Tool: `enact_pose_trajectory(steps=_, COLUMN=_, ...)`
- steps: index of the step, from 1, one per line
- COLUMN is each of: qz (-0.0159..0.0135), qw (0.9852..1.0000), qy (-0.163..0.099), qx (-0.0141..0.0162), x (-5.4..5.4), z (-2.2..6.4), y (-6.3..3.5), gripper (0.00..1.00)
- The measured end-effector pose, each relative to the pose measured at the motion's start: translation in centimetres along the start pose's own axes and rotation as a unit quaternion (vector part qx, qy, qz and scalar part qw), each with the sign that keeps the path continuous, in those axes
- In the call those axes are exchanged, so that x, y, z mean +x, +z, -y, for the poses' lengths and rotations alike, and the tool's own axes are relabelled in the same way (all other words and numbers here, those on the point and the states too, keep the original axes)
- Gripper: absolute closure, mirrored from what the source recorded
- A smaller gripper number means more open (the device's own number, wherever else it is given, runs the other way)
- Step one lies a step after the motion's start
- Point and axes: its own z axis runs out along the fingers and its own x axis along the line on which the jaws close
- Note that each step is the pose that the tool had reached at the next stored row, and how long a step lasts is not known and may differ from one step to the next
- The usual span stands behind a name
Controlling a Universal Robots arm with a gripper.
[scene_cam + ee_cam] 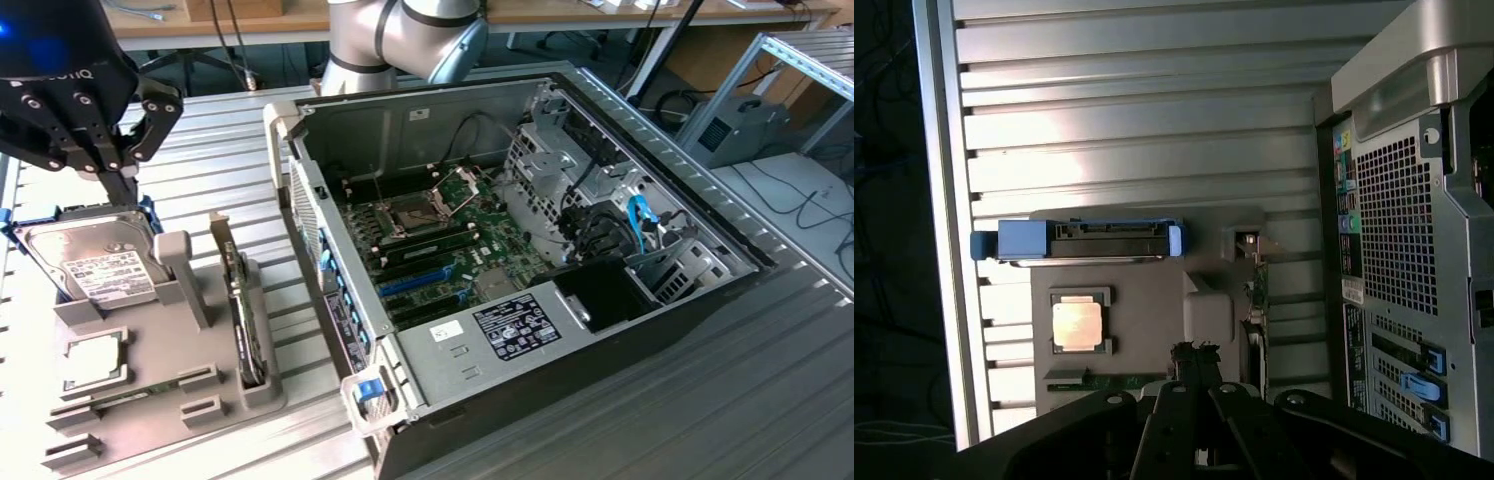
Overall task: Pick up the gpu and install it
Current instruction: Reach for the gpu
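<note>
Place: lab | cues: robot arm [400, 40], open PC case [387, 130], aluminium bench [227, 140]

We saw a table [224, 150] of ribbed metal slats. On it lay a grey holder [140, 385] toward the exterior view's left and, just beside it, an open computer case [441, 400] on its side.

Item: thin, flat, rectangular black gpu card [242, 315] with a pale metal bracket at one end. It stands upright on its long edge, seated in a narrow slot of the grey moulded holder [158, 345], along the holder's side at the exterior view's right. Not yet installed.
</note>
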Motion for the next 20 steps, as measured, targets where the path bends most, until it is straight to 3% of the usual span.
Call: enact_pose_trajectory(steps=20, qz=0.0001, qw=1.0000, qy=0.000, qx=0.0021, x=-0.1, z=1.82, y=-0.04, gripper=0.89)
